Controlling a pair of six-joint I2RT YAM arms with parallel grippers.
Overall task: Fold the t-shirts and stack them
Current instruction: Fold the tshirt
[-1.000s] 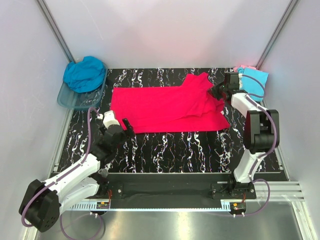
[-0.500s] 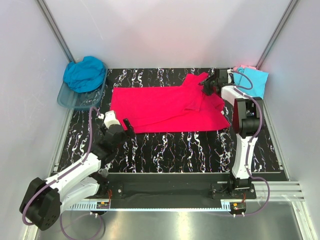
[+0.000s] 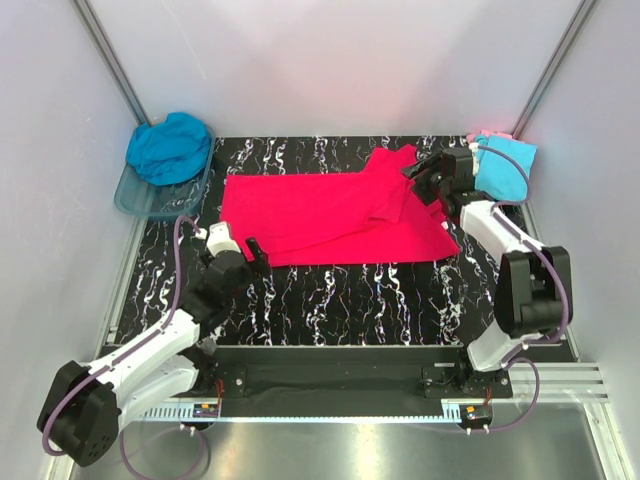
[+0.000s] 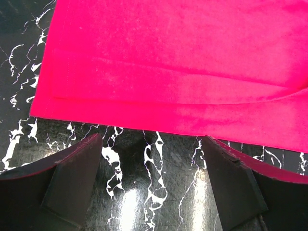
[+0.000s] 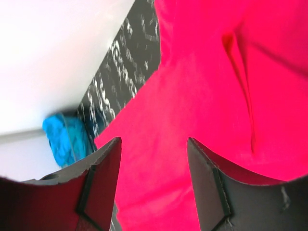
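The pink-red shirt [image 3: 330, 215] lies spread across the middle of the marbled table [image 3: 350, 300], and its right end is doubled over in loose layers. The right gripper [image 5: 154, 142] hangs over that end, jaws parted, nothing pinched between them. The left gripper [image 4: 153, 139] sits low by the near hem, jaws wide over bare table. The teal shirt [image 3: 170, 145] is heaped in the tub [image 3: 135, 203], far left.
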